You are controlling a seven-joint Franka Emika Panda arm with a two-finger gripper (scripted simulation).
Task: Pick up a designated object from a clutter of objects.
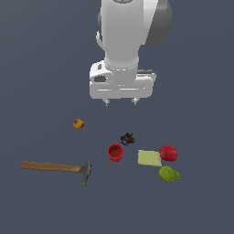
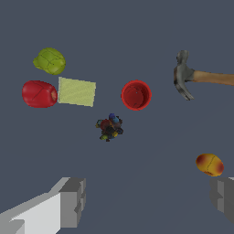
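The designated object, a lumpy olive-green pear-like fruit (image 1: 169, 173) (image 2: 49, 61), lies on the grey floor at the exterior view's lower right, just below the red round object (image 1: 168, 153) (image 2: 39, 93). My gripper (image 1: 121, 101) (image 2: 148, 201) hangs open high above the clutter, well up and to the exterior view's left of the fruit, holding nothing. Its two fingers (image 2: 73, 201) show wide apart in the wrist view.
A pale green flat square (image 1: 149, 158) (image 2: 77, 91) lies beside the red round object. A red cup (image 1: 115, 152) (image 2: 136, 95), a tiny dark object (image 1: 127, 138) (image 2: 109, 127), a yellow-red fruit (image 1: 78, 123) (image 2: 210, 164) and a wooden-handled hammer (image 1: 59, 167) (image 2: 201, 77) lie around.
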